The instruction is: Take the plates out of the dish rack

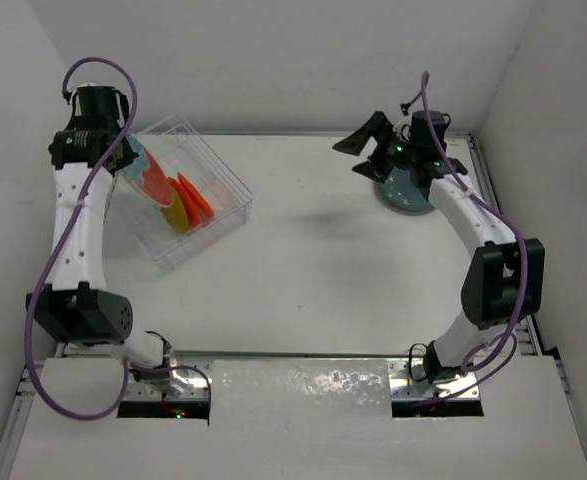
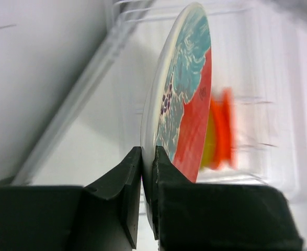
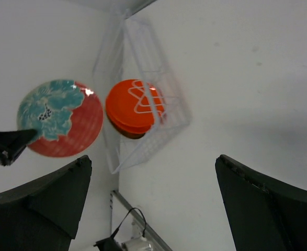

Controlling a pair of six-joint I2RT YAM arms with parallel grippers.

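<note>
Dish rack [image 1: 221,160], clear plastic, holds two orange plates [image 1: 197,198] and a yellow plate [image 1: 176,214] standing on edge. Left gripper [image 2: 148,167] is clamped on the rim of the teal-and-red plate [image 2: 187,94] at the rack's left end; the plate's small print is unreadable. Right gripper [image 3: 152,167] hangs spread wide.

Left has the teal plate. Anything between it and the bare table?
The plate looks raised off the rack; orange plates sit toward the table side. Beyond them, nothing visible.
</note>
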